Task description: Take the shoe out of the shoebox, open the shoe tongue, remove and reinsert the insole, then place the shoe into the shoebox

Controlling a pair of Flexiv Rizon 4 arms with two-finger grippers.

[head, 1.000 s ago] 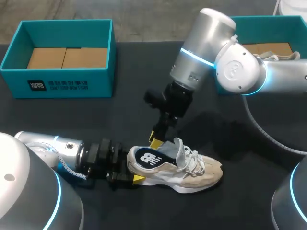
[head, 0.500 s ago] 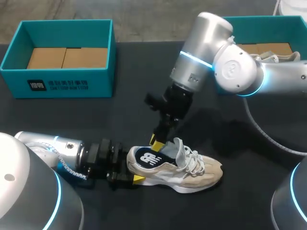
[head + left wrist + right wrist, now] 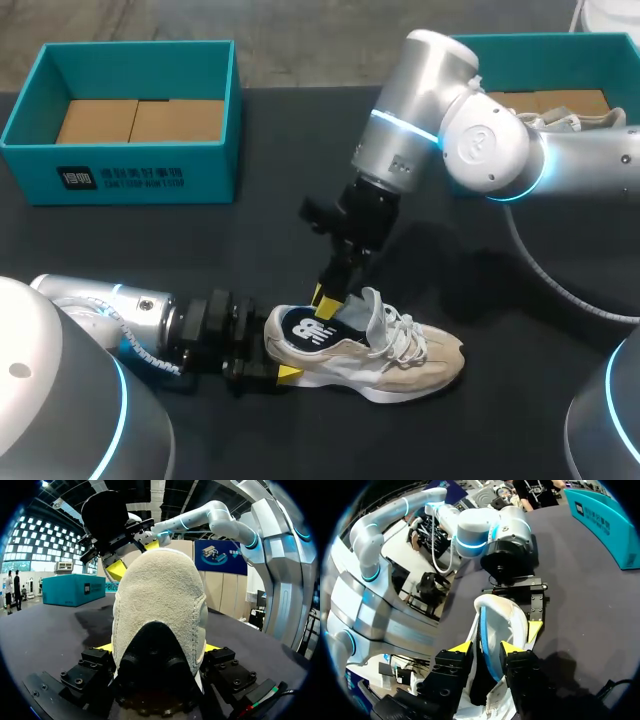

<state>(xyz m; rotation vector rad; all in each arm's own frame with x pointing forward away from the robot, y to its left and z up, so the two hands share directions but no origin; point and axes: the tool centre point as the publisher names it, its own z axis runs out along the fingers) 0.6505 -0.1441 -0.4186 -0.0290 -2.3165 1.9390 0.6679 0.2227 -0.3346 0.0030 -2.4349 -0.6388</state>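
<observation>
Now | left pincer clamped on suede shoe heel | right pincer apart, straddling curved blue insole

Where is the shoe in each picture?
Head view: the shoe lies on the table, heel in the left gripper.
Left wrist view: the shoe fills the middle, heel towards the camera.
Right wrist view: the shoe sits just ahead of the right gripper, opening showing.
Shared landmark: the right gripper, at the shoe's opening in all three views.
</observation>
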